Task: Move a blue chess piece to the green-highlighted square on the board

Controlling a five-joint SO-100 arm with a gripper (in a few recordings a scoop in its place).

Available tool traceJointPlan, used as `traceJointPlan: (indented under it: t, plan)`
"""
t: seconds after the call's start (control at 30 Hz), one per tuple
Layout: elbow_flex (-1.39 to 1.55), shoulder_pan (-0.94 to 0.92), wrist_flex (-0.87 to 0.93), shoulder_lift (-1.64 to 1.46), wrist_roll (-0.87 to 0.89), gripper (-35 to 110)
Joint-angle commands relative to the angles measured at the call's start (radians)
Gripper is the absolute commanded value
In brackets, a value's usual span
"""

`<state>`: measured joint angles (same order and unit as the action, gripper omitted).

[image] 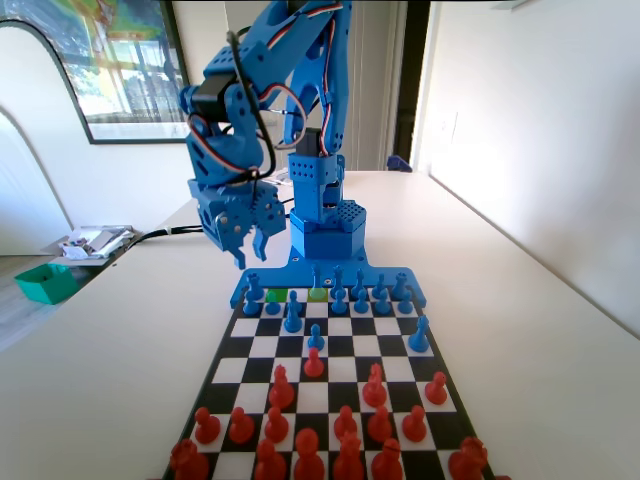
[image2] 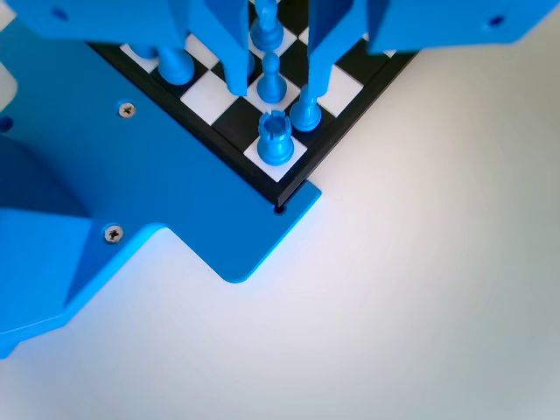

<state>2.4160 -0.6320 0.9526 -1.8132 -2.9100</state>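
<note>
Gripper hangs open and empty, left of centre in the fixed view, above the board's far-left corner. In the wrist view its jaws straddle a small blue pawn, with a rook on the corner square just below. Green squares sit in the far rows, upper middle. Suggest: descend straight, centre on one piece, avoid clipping neighbours. Green bin off the bench, contents unclear.
</note>
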Motion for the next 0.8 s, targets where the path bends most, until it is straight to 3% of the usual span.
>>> traceJointPlan:
  t: [0.0, 0.77]
  plan:
    - [-0.031, -0.029, -0.031, 0.023, -0.356, 13]
    - [0.081, -0.025, -0.207, 0.057, -0.368, 13]
